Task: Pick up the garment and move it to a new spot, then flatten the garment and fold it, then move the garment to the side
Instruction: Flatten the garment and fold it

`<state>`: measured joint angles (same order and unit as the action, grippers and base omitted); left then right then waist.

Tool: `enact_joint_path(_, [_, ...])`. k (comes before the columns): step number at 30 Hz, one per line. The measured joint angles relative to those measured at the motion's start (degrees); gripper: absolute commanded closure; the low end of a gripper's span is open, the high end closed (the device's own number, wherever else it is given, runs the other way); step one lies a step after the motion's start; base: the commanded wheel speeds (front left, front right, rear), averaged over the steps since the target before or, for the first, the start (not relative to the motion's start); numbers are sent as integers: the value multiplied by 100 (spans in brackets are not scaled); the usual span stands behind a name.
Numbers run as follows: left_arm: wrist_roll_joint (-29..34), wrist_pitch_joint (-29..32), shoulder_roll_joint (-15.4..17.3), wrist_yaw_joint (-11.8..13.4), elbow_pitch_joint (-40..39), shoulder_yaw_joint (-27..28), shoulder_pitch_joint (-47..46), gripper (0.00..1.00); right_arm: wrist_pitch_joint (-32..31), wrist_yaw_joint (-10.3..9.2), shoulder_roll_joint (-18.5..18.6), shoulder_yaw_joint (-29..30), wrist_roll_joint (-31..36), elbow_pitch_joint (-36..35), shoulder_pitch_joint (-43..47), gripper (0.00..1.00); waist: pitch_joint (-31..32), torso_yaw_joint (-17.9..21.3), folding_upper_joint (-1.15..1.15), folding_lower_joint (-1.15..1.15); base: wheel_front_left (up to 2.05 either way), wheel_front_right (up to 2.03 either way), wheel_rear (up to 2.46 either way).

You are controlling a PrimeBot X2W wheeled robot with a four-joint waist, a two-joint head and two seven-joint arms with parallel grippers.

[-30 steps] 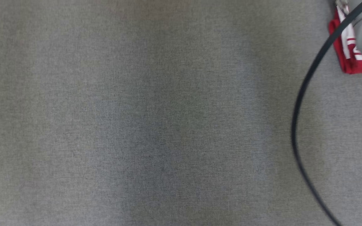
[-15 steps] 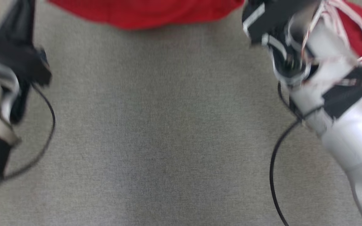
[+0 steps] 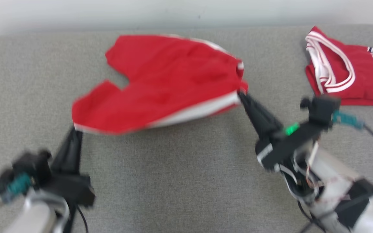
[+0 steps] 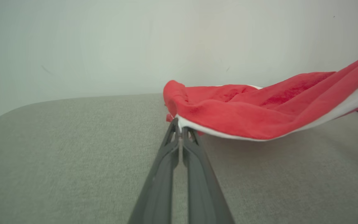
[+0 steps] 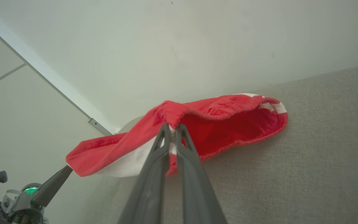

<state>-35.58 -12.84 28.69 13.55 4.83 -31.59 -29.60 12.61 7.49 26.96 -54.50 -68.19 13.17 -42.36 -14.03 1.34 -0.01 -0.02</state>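
Note:
The garment (image 3: 170, 81) is a pair of red shorts with a white side stripe, stretched out just above the grey cushioned surface (image 3: 180, 181). My left gripper (image 3: 75, 128) is shut on its near-left leg hem. My right gripper (image 3: 241, 94) is shut on its right end, at the waistband. In the left wrist view the fingers (image 4: 179, 124) pinch the white-edged hem and the garment (image 4: 259, 115) sags away to the right. In the right wrist view the gripper (image 5: 172, 126) pinches a bunched red edge of the garment (image 5: 222, 124), whose far end rests on the surface.
A red jersey (image 3: 351, 77) with white trim and lettering lies at the back right of the surface. A pale wall (image 3: 173, 13) runs right behind the surface's far edge. Cables hang by both forearms.
The head camera has swung up from the bare grey surface, so the garment, both grippers and the jersey have come into the picture. The garment itself moved with my grippers.

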Motion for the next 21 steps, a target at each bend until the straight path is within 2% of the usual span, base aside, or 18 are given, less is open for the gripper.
enact_joint_path(5, [-67, -121, -151, 322, -249, 24, 831, 100, 4, 0, 360, -59, 22, -552, 764, 100, 217, 14, 0, 0, 0, 0, 0])
enact_joint_path(11, [-168, -192, -447, 559, -463, 313, 1677, 100, 9, 0, 747, 20, 40, -1020, 1637, 100, 484, 16, 0, 1, 0, 0, 0])
enact_joint_path(21, [170, -209, -927, 502, -678, 864, 2735, 100, -522, 0, 1055, 33, -67, -1635, 2915, 100, 805, -81, 0, 1, 0, 0, 0])
